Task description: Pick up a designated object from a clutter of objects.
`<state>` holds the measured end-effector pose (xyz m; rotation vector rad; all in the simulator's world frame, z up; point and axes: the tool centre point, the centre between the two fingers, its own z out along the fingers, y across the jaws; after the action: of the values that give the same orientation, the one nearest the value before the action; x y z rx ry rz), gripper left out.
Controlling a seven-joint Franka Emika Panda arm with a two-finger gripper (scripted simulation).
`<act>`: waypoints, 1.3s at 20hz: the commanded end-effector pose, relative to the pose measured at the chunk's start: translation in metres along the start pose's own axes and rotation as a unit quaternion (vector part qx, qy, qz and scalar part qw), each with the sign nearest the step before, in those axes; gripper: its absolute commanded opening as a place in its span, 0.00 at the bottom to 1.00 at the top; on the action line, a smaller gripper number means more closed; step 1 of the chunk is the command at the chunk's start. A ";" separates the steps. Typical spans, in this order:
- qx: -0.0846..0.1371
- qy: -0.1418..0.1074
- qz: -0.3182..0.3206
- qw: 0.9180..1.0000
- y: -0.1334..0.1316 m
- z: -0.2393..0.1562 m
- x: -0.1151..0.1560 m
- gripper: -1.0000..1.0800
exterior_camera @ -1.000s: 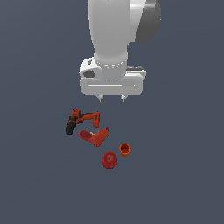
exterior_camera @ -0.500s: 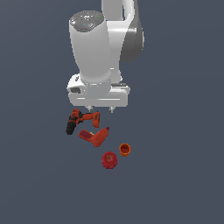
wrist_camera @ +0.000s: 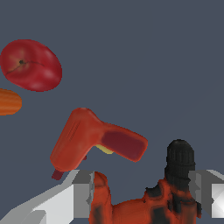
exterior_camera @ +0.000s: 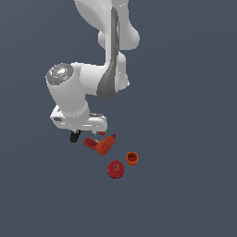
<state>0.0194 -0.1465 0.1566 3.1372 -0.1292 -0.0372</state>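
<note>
From the remote desk, I have the claw (wrist_camera: 142,192) low over the clutter, its two pale fingers (wrist_camera: 83,192) spread wide with the orange-red power drill (wrist_camera: 148,201) sitting between them, one finger on each side; I see no contact yet, so I judge the claw open and holding nothing. In the exterior view the arm's hand hides most of the drill, leaving only its black end (exterior_camera: 74,137) showing under the hand's edge on the exterior view's left and a bit of its orange-red handle base farther right. By my reading the approach is still under way and the grasp itself remains: closing on the drill body, then lifting it off the dark worktop (exterior_camera: 185,185). The count: one drill, one red pistol-shaped tool (exterior_camera: 101,144) with a yellow trigger just beside it, one red apple (exterior_camera: 115,169) and one small orange cup (exterior_camera: 132,158), the last two near each other and apart from the drill. The wrist view shows the pistol tool close behind the drill, a likely snag when the fingers shut.
</note>
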 end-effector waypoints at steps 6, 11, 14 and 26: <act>-0.012 -0.004 0.007 1.000 0.067 0.066 -0.011 0.81; -0.018 -0.007 0.009 1.000 0.090 0.090 -0.018 0.81; -0.019 -0.008 0.009 1.000 0.097 0.096 -0.021 0.81; -0.019 -0.008 0.009 1.000 0.099 0.122 -0.023 0.81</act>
<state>-0.0135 -0.2426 0.0413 3.0974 -0.1562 -0.0642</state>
